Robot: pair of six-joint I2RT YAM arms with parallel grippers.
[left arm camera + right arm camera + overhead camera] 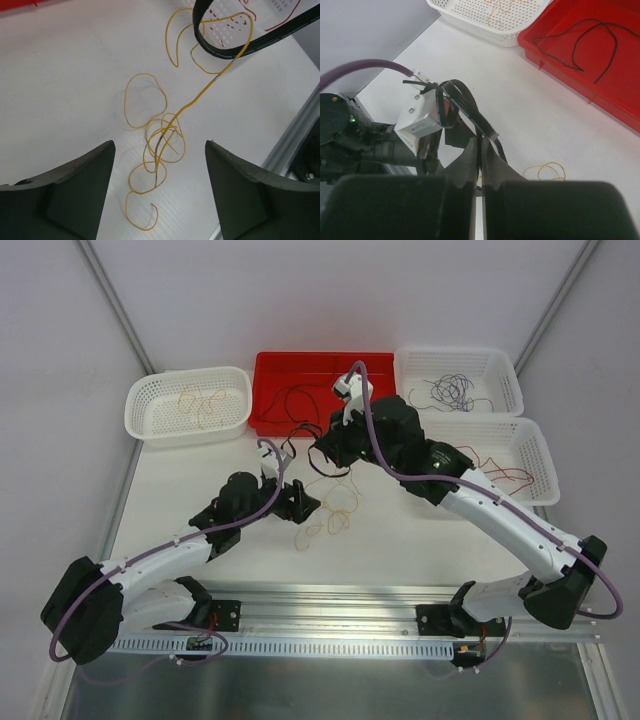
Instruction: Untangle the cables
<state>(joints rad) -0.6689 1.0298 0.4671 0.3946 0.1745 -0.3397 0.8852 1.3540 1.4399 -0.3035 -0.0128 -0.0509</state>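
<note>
A tangle of yellow cables (161,145) lies curled on the white table (200,490), also in the top view (335,508). My left gripper (160,143) hangs over it, open, with the loops between its fingers and untouched; from above it is (305,502). One yellow strand (200,95) rises from the tangle toward my right gripper (325,462). That gripper (480,141) is shut, with a black cable in the slit. A black cable (580,45) lies in the red bin (262,390).
A white basket (140,405) at back left holds yellow cables. A back-right basket (505,365) has dark purple ones, and the right basket (540,455) has red ones. A black ribbon lead (220,50) loops near the right wrist. A metal rail (340,595) runs along the near edge.
</note>
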